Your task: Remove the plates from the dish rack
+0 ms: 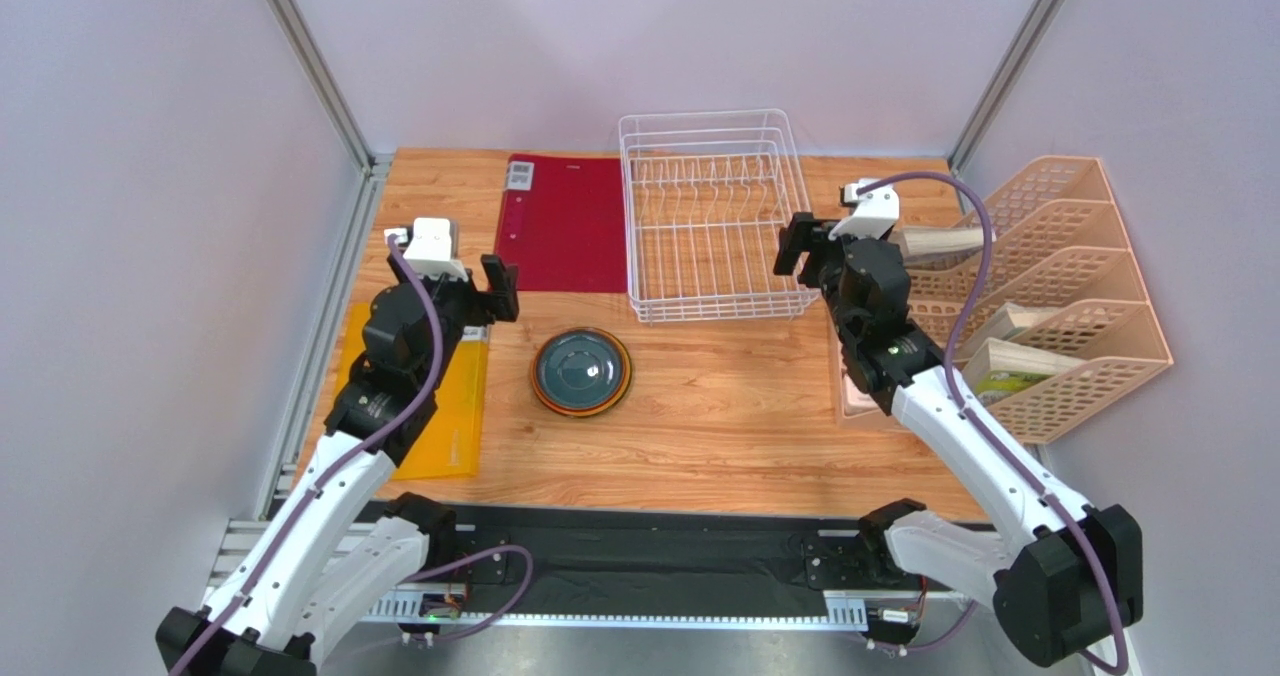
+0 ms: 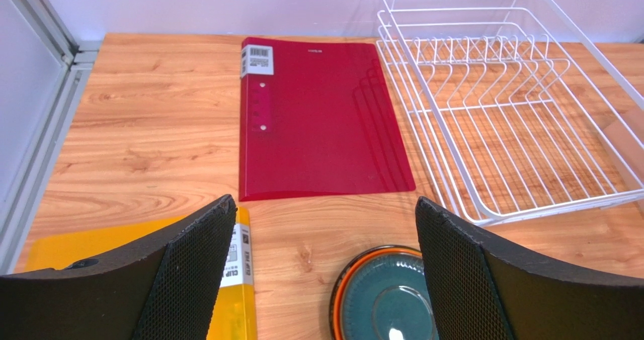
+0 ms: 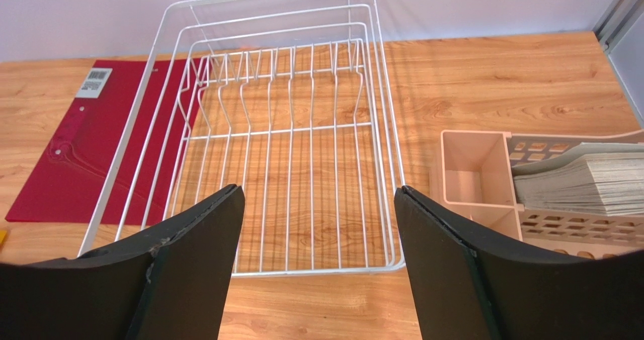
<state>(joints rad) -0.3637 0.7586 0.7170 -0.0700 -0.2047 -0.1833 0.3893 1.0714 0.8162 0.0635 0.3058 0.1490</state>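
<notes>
**Plates stacked outside the rack**

On the tabletop (image 1: 736, 414), the dish rack (image 1: 709, 226) is seen at the far middle. The plates (image 1: 582, 372) are stacked near-left of it, teal-grey uppermost. The left gripper (image 1: 498, 288) and right gripper (image 1: 803, 250) are held wide open, gripping nothing.

desk (image 1: 721, 406): showing wood grain, smooth, low sheen
dish rack (image 1: 718, 304): looking like white-coated wire, smooth, slightly glossy
red folder (image 2: 317, 117): reading as smooth plastic, semi-gloss
yellow folder (image 1: 451, 406): looking like the same smooth plastic
top plate (image 1: 582, 370): teal glaze catching light, glossy
left fingers (image 2: 189, 280), right fingers (image 3: 196, 264): looking black, matt, with fine mesh texture showing inside
file trays (image 1: 1082, 331): looking like peach plastic lattice, matt
stack in tray (image 3: 582, 181): reading as paper, matt
</notes>
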